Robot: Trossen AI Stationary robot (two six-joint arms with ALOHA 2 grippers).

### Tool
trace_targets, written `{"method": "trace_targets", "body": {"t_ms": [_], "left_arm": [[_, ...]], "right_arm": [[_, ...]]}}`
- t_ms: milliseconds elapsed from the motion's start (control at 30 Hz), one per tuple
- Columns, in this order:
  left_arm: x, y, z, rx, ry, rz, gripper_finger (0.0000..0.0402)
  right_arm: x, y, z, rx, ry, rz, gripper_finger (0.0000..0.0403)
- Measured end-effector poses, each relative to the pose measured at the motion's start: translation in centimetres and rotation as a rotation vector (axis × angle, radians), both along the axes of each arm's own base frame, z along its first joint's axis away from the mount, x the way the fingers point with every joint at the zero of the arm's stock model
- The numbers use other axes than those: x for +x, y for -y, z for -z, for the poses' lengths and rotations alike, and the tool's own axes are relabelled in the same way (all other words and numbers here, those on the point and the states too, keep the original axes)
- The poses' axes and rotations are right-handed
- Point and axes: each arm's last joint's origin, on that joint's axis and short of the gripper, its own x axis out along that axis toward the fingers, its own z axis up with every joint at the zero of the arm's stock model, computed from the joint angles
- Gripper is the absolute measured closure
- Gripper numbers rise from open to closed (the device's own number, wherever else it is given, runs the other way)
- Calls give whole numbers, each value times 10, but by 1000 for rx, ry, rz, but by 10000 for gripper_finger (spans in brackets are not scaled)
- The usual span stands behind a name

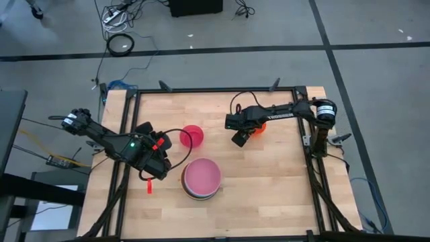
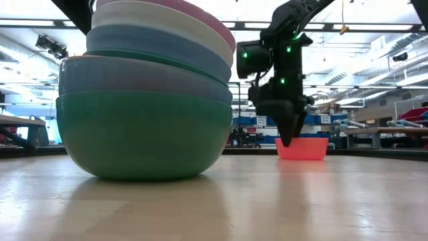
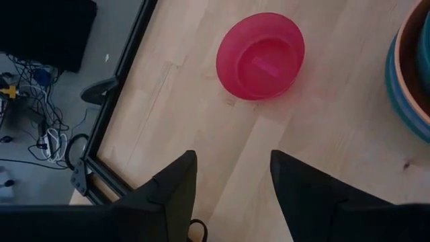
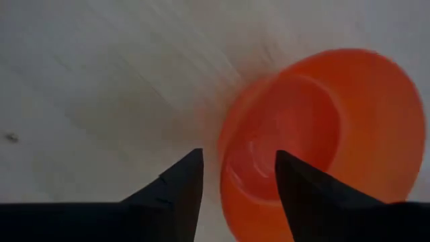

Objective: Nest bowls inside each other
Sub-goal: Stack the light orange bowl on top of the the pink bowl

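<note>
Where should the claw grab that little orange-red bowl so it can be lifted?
Best by the rim. The small orange-red bowl sits upright and open, too wide for the open right claw to span. Coming from above, one finger inside and one outside the thin wall on the near edge looks likeliest to hold.
</note>
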Motion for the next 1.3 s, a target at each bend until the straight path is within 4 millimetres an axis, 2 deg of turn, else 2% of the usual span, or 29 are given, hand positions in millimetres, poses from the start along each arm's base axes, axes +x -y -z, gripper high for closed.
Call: {"method": "trace_targets", "body": {"t_ms": [200, 433, 633, 733, 833, 933, 1167, 1300], "left_arm": [[0, 0, 0, 1, 0, 0, 204], [0, 0, 0, 2, 1, 0, 204], [0, 0, 0, 6, 1, 1, 204], [0, 0, 0, 12, 4, 1, 204], [0, 0, 0, 18, 8, 1, 204], [0, 0, 0, 18, 8, 2, 204], [0, 0, 0, 21, 10, 3, 204], [0, -1, 0, 23, 12, 2, 204]], "right_arm": [[2, 2, 9, 35, -26, -9, 266], [2, 3, 12, 76, -37, -45, 390], [2, -5, 9, 46, -46, -85, 401], [2, -14, 1, 34, -28, -114, 402], [1, -28, -15, 16, 33, -154, 402], [-2, -47, -44, -18, 167, -209, 402], [-17, -101, -134, 13, 739, -395, 403], [-22, -126, -165, 83, 992, -495, 403]]}}
